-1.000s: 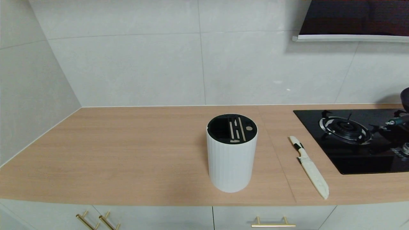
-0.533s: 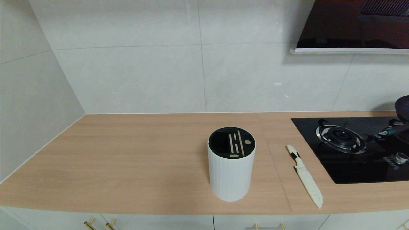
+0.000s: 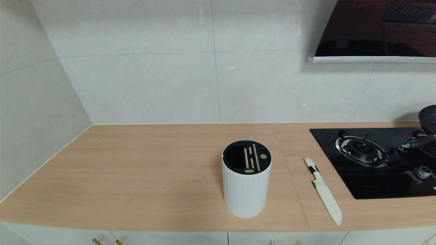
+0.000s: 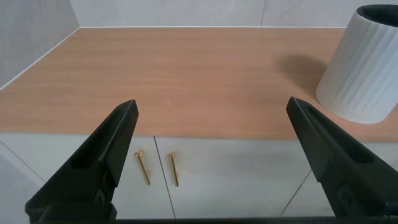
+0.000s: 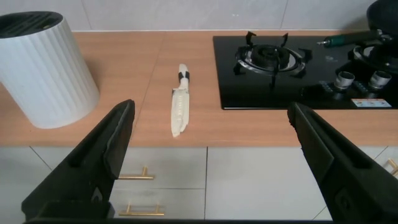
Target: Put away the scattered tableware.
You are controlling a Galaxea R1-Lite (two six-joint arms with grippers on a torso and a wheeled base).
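A white ribbed cylindrical knife holder (image 3: 246,180) with a black slotted top stands on the wooden counter (image 3: 143,173). A speckled white knife (image 3: 323,195) lies flat on the counter between the holder and the stove, blade toward the front edge. In the right wrist view the knife (image 5: 180,109) and holder (image 5: 45,68) lie beyond my right gripper (image 5: 208,155), which is open and held off the counter's front edge. My left gripper (image 4: 214,155) is open too, in front of the counter, with the holder (image 4: 364,62) off to one side.
A black gas stove (image 3: 378,160) occupies the counter's right end, with a dark pan (image 3: 427,119) at its far edge. A range hood (image 3: 378,30) hangs above it. Tiled walls close the back and left. Cabinet doors with gold handles (image 4: 155,168) lie below the counter.
The head camera has tilted upward, so the whole scene sits lower in the picture. The knife and holder keep their places on the counter.
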